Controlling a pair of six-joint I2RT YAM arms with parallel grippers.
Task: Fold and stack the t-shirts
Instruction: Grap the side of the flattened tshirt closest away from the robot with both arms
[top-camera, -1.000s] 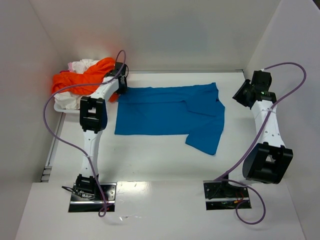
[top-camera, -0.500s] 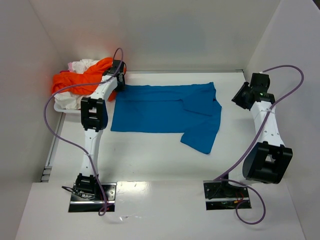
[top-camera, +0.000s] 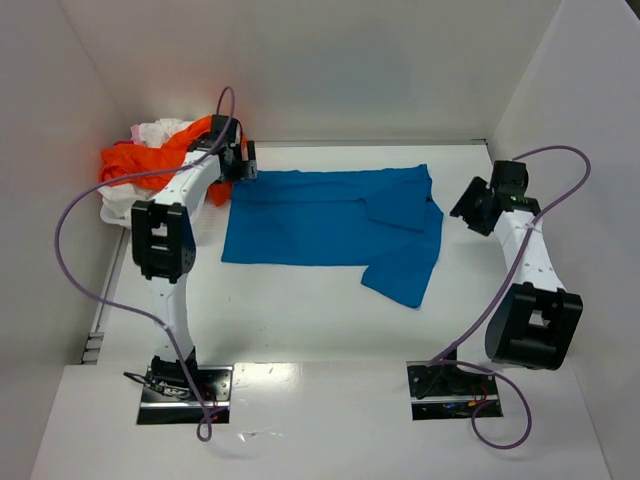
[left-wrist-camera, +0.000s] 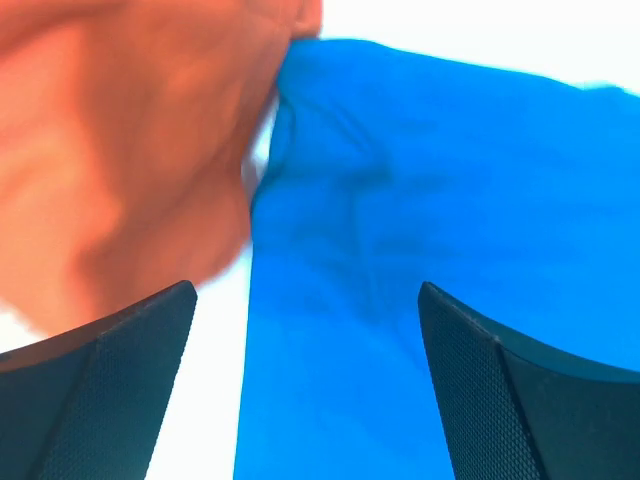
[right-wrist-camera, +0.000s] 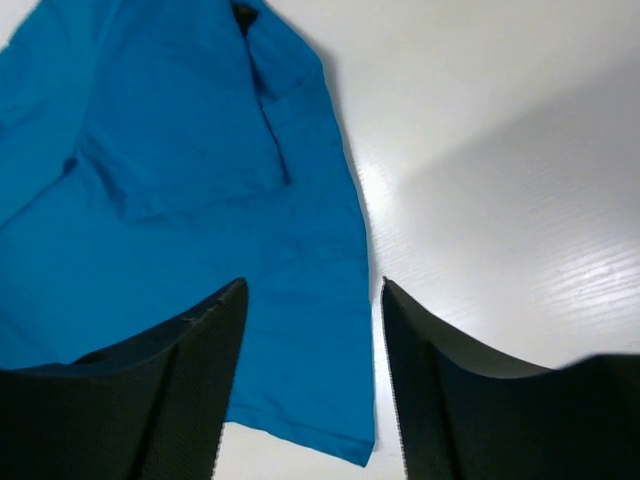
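Note:
A bright blue t-shirt lies spread flat across the middle of the table, with one sleeve folded over toward the front right. My left gripper hovers open above its far left corner, with nothing between its fingers. In the left wrist view the blue t-shirt fills the right side, and the left gripper stands wide over its edge. My right gripper is open just off the shirt's right edge. The right wrist view has the right gripper near the blue t-shirt's right edge, empty.
An orange t-shirt and a white one are heaped in a white bin at the far left. The orange t-shirt sits right beside the blue shirt's corner. White walls enclose the table on three sides.
The left gripper dragged the blue shirt a little to the left, then opened and let go of its corner. The right gripper opened wider and moved in toward the shirt's right edge.

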